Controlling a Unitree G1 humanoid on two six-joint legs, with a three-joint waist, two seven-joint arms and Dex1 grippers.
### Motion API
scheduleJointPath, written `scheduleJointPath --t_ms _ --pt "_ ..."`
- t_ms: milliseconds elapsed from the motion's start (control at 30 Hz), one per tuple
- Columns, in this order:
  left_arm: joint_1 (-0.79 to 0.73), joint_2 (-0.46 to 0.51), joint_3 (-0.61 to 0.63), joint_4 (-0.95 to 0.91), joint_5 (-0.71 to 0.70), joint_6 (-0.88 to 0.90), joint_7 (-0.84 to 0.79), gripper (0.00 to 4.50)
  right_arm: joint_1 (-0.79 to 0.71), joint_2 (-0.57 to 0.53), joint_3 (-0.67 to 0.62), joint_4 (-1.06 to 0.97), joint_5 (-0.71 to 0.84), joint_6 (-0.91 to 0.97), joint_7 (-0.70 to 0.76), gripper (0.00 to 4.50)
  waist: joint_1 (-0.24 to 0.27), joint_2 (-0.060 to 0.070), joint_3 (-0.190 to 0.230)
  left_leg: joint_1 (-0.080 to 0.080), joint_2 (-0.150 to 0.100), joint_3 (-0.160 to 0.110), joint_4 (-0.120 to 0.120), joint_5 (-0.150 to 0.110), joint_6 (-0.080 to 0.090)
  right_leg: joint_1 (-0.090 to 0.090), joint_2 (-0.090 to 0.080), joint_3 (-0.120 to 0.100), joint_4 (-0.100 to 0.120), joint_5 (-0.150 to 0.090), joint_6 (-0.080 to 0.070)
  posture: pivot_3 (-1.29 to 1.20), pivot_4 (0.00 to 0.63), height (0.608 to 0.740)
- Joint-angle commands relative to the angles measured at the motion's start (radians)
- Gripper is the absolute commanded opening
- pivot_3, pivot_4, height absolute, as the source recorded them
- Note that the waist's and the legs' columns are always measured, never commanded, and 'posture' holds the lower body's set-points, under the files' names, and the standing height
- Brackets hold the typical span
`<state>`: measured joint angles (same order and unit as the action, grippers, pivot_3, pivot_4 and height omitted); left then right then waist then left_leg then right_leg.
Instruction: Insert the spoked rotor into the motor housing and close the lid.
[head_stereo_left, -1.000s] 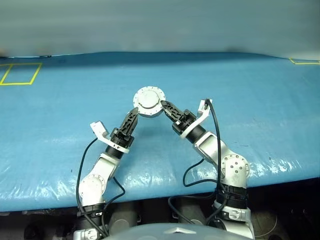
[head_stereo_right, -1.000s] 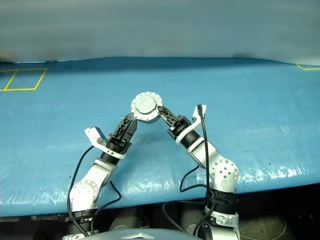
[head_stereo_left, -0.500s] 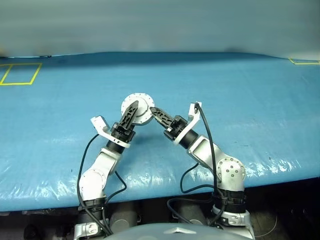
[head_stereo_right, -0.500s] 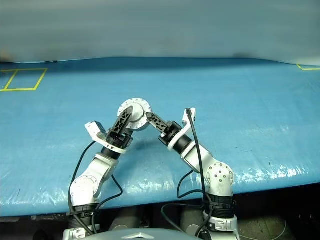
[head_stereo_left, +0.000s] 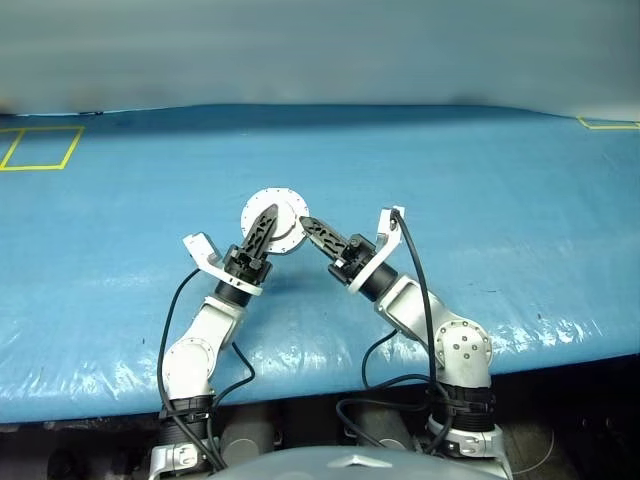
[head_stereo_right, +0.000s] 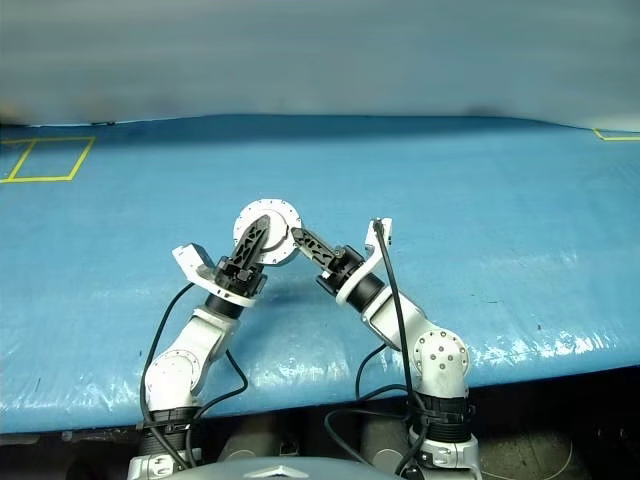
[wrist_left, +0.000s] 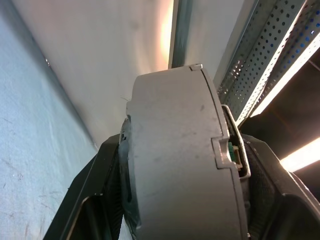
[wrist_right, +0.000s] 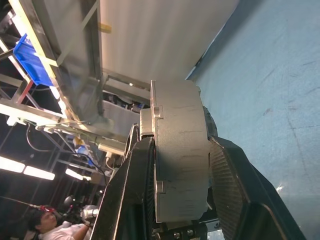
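The motor housing (head_stereo_left: 285, 215) is a round grey case held with a flat face up above the blue table, between both grippers. My left gripper (head_stereo_left: 268, 214) comes at it from the left, and its fingers (wrist_left: 95, 200) press on both flat faces of the housing (wrist_left: 180, 160). From the right, my right gripper (head_stereo_left: 304, 224) is shut on the same housing (wrist_right: 180, 155), one finger (wrist_right: 235, 190) on each face. The lid (wrist_right: 148, 131) shows as a thin plate lying flat against the thick body. The spoked rotor is out of view.
The blue sheet-covered table (head_stereo_left: 480, 190) stretches wide around the arms. A yellow tape square (head_stereo_left: 40, 147) marks its far left and a yellow tape corner (head_stereo_left: 605, 123) its far right. Behind the table stand metal shelves with a blue bin (wrist_right: 35, 65), and a person (wrist_right: 50, 227).
My right gripper carried the housing a little to the left and nearer, in between the left gripper's fingers. The left fingers then closed in on it.
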<state>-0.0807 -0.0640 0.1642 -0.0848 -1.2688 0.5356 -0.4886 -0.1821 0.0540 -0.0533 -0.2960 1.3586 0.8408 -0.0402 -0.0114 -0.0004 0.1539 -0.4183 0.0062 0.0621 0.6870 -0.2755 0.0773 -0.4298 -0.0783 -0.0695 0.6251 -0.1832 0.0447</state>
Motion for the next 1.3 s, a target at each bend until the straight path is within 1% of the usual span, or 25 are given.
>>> scheduleJointPath --t_ms 33,133,233,367,433,567,667,733,800,867,933,1000,1033,1133,1200,1300 --pt "-0.026 -0.051 -0.013 -0.013 0.018 -0.017 0.005 2.62 -0.019 0.001 0.010 -0.057 0.014 -0.018 0.018 1.22 0.000 0.000 0.000 0.000 0.000 0.000 0.000 0.000 0.000 0.000 0.000 0.000 0.000 0.000 0.000 0.00 0.150 0.740" --pt "-0.029 -0.053 -0.014 -0.013 0.014 -0.027 -0.027 2.62 -0.021 -0.003 0.010 -0.055 0.002 -0.024 0.010 1.22 0.000 0.000 0.000 0.000 0.000 0.000 0.000 0.000 0.000 0.000 0.000 0.000 0.000 0.000 0.000 0.00 0.150 0.740" --pt "-0.041 -0.063 0.001 0.009 0.019 -0.042 0.031 2.61 -0.024 -0.005 0.009 -0.052 -0.008 -0.027 0.008 1.22 0.001 0.000 0.000 0.000 0.000 0.000 0.000 0.000 0.000 0.000 0.000 0.000 0.000 0.000 0.000 0.00 0.150 0.740" --pt "-0.038 -0.068 0.006 0.014 0.019 -0.060 0.043 2.61 -0.028 -0.007 0.010 -0.043 -0.018 -0.033 0.006 1.22 0.000 0.000 0.000 0.000 0.000 0.000 0.001 0.000 0.000 0.000 0.000 0.000 0.000 0.000 0.000 0.00 0.150 0.740" --pt "-0.028 -0.068 0.002 0.013 0.030 -0.071 0.049 2.61 -0.029 -0.009 0.011 -0.039 -0.025 -0.038 0.007 1.98 0.000 0.000 0.000 0.000 0.000 0.000 0.001 0.000 0.000 0.000 0.000 0.000 0.000 0.000 0.000 0.00 0.150 0.740" --pt "-0.015 -0.070 -0.001 0.025 0.063 -0.098 0.066 2.61 -0.032 0.003 0.003 -0.048 -0.056 -0.067 -0.005 3.26 -0.001 0.000 0.000 0.001 0.000 0.000 0.001 0.000 0.000 0.000 0.000 0.001 0.000 0.000 0.000 0.00 0.150 0.740" --pt "-0.021 -0.068 0.013 0.062 0.113 -0.139 0.093 2.61 -0.041 0.008 -0.003 -0.051 -0.142 -0.130 -0.018 3.26 0.001 0.000 0.000 0.001 0.000 0.000 0.001 0.000 0.000 0.000 0.001 0.001 0.001 0.000 0.000 0.00 0.150 0.740" --pt "-0.035 -0.060 0.030 0.092 0.180 -0.202 0.113 2.61 -0.059 0.047 -0.038 -0.019 -0.196 -0.204 -0.079 3.26 0.001 0.000 0.000 0.000 0.000 0.000 0.001 0.000 0.000 0.001 0.001 0.001 0.001 0.000 0.001 0.00 0.150 0.740" --pt "-0.067 -0.061 0.079 0.136 0.241 -0.290 0.188 2.61 -0.066 0.045 -0.041 -0.008 -0.229 -0.224 -0.087 3.26 0.002 -0.001 0.000 0.000 0.000 0.000 0.002 0.000 0.000 0.001 0.001 0.001 0.000 0.001 0.001 0.00 0.150 0.740" --pt "-0.106 -0.052 0.127 0.188 0.320 -0.391 0.279 2.61 -0.060 -0.001 0.000 -0.021 -0.296 -0.209 -0.058 3.26 0.001 -0.001 0.000 0.000 0.000 0.000 0.003 0.000 0.000 0.001 0.001 0.001 0.000 0.001 0.001 0.00 0.150 0.740" --pt "-0.138 -0.039 0.159 0.227 0.378 -0.448 0.341 2.61 -0.049 -0.057 0.054 -0.031 -0.390 -0.193 -0.029 3.26 0.000 -0.002 0.001 0.000 0.000 0.001 0.003 0.000 0.000 0.001 0.001 0.002 0.001 0.001 0.001 0.00 0.150 0.740" --pt "-0.172 -0.012 0.184 0.260 0.433 -0.480 0.380 2.61 -0.044 -0.182 0.184 -0.032 -0.633 -0.224 -0.022 3.26 0.001 -0.002 0.000 0.000 0.000 0.001 0.003 0.000 0.000 0.001 0.001 0.002 0.001 0.001 0.001 0.00 0.150 0.740" --pt "-0.190 0.001 0.200 0.276 0.448 -0.490 0.395 2.61 -0.041 -0.227 0.234 -0.021 -0.725 -0.235 -0.023 3.26 0.004 -0.003 0.000 0.000 0.000 0.001 0.003 0.000 0.000 0.001 0.000 0.002 0.001 0.001 0.001 0.00 0.150 0.740" --pt "-0.240 0.025 0.248 0.322 0.477 -0.515 0.434 2.61 -0.039 -0.289 0.322 0.019 -0.882 -0.259 -0.005 3.26 0.004 -0.004 0.000 0.000 -0.001 0.002 0.003 0.002 -0.003 0.001 0.000 0.002 0.000 0.001 0.001 0.00 0.150 0.740" --pt "-0.262 0.047 0.264 0.352 0.526 -0.542 0.464 2.61 -0.041 -0.306 0.357 0.054 -0.971 -0.265 -0.004 3.26 0.000 -0.005 -0.001 0.001 -0.001 0.002 0.003 0.002 -0.004 0.001 0.000 0.002 0.000 0.002 0.002 0.00 0.150 0.740" --pt "-0.265 0.061 0.284 0.355 0.539 -0.551 0.459 3.42 -0.031 -0.297 0.356 0.085 -1.027 -0.281 0.020 3.30 -0.001 -0.006 0.000 0.002 0.000 0.003 0.003 0.002 -0.004 0.002 0.001 0.003 0.000 0.002 0.002 0.00 0.150 0.740"
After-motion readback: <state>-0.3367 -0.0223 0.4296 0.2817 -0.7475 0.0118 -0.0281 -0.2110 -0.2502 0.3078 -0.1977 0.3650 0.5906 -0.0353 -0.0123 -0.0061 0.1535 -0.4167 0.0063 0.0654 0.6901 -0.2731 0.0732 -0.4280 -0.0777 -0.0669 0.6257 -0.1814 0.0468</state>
